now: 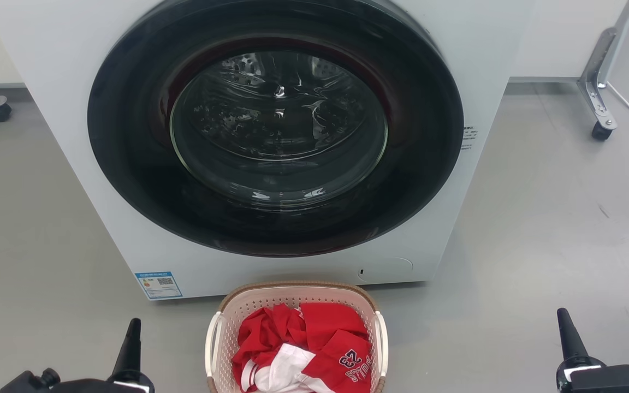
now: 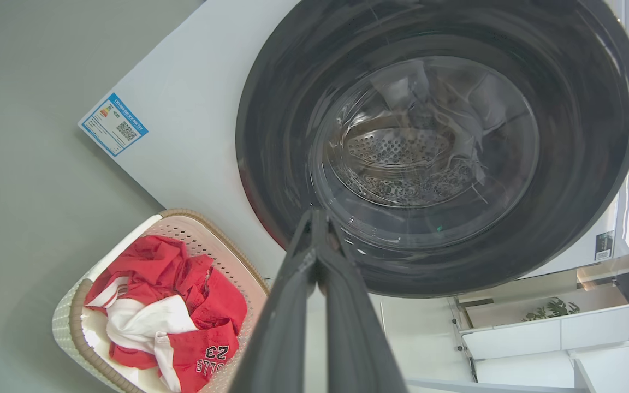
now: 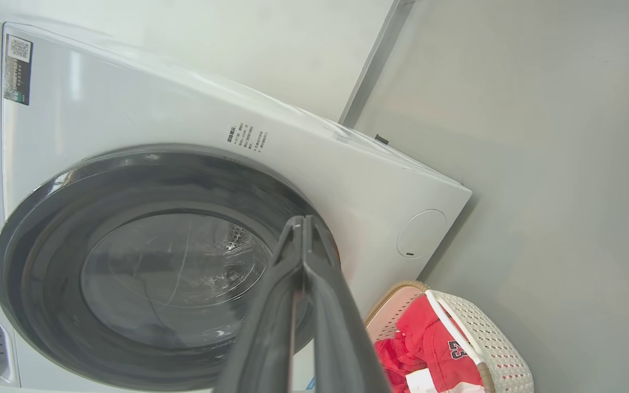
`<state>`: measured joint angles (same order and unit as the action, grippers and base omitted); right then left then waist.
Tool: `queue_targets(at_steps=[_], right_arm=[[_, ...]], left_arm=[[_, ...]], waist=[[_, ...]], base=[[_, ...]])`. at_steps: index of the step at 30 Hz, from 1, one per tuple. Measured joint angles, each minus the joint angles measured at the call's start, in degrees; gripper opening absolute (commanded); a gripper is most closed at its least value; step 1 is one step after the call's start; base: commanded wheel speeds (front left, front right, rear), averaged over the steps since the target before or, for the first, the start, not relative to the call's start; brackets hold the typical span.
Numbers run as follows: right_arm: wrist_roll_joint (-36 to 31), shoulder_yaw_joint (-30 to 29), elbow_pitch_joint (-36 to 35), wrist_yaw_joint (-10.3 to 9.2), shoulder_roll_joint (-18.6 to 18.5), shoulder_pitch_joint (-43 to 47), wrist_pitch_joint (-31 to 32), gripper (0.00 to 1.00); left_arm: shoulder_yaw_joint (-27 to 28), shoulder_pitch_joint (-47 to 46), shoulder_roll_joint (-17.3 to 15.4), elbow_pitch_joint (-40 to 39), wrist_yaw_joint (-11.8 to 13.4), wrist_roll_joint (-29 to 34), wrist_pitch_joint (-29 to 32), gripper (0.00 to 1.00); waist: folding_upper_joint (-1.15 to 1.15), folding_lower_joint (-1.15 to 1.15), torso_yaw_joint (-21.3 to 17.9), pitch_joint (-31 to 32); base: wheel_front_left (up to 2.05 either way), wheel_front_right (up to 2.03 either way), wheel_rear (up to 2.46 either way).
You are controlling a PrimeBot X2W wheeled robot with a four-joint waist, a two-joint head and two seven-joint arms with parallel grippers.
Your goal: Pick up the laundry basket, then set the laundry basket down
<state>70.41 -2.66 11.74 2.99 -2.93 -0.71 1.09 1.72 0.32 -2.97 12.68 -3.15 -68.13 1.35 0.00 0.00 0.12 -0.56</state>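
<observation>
**Position of the task item.** The laundry basket [image 1: 292,297] stands on the grey floor [image 1: 538,245] at the lower centre of the head view. It is upright and just in front of the white washer [image 1: 74,109], whose round dark door is shut. Red and white garments [image 1: 314,333] are heaped in the basket up to about rim level. Its near end is cut off by the bottom edge of that view. One white handle [image 1: 212,341] sits on the left side of the basket and another [image 1: 383,341] on the right.

**Hands.** The left hand [image 1: 133,330] is at the lower left and the right hand [image 1: 565,327] at the lower right. Both are well apart from the basket. In each wrist view the two fingers meet at the tips with nothing between them, so both hands are closed and empty.

**Stage.** A basket on the floor with both hands clear of it fits either a basket awaiting its lift or one already lifted and put back. The pictures do not settle which.

**Risks, as judged.**
- Any grasp would need the fingers parted, because closed fingers would only push the basket along the floor.
- The handles are thin and face outward, so unequal holds or unequal lift could tilt the basket and spill the loose garments.
- The basket sits close to the washer, so a forward swing could knock its far rim against the cabinet.
- With the near end out of the head view, clearance on that side cannot be checked.
</observation>
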Motion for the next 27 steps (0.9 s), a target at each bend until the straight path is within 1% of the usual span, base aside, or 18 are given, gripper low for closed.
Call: queue_targets(at_steps=[1, 7, 12, 14, 25, 27], right_arm=[[0.8, -0.2, 0.1, 0.11, 0.0, 0.0, 0.4, 0.0], [5.9, -1.3, 1.5, 1.07, 0.1, -1.4, 1.5, 0.0], [10.0, -2.3, 2.5, 1.63, 0.2, -1.9, 2.5, 0.0], [11.5, -2.6, 3.0, 2.13, 0.2, -2.5, 3.0, 0.0], [20.7, -4.8, 5.2, 3.68, 0.4, -3.7, 5.1, 0.0], [21.1, -4.9, 5.3, 3.83, 0.4, -3.8, 5.4, 0.0]], left_arm=[[0.1, -0.3, 0.0, 0.0, -0.4, -0.6, 0.2, 0.0], [1.1, -1.4, 0.2, 1.2, -1.0, -6.4, 1.4, 0.0], [1.6, -1.8, 0.3, 2.0, -2.0, -10.8, 2.4, 0.0], [1.8, -2.6, 0.3, 2.2, -2.4, -12.4, 2.7, 0.0], [3.4, -4.4, 0.5, 4.1, -3.5, -22.5, 4.9, 0.0], [3.4, -4.9, 0.5, 4.1, -4.0, -23.4, 5.2, 0.0]], waist=[[0.0, 0.0, 0.0, 0.0], [0.0, 0.0, 0.0, 0.1], [0.0, 0.0, -0.1, 0.2], [0.0, 0.0, -0.1, 0.3], [0.0, 0.0, -0.1, 0.5], [0.0, 0.0, -0.1, 0.5]], base=[[0.0, 0.0, 0.0], [0.0, 0.0, 0.0], [0.0, 0.0, 0.0], [0.0, 0.0, 0.0], [0.0, 0.0, 0.0], [0.0, 0.0, 0.0]])
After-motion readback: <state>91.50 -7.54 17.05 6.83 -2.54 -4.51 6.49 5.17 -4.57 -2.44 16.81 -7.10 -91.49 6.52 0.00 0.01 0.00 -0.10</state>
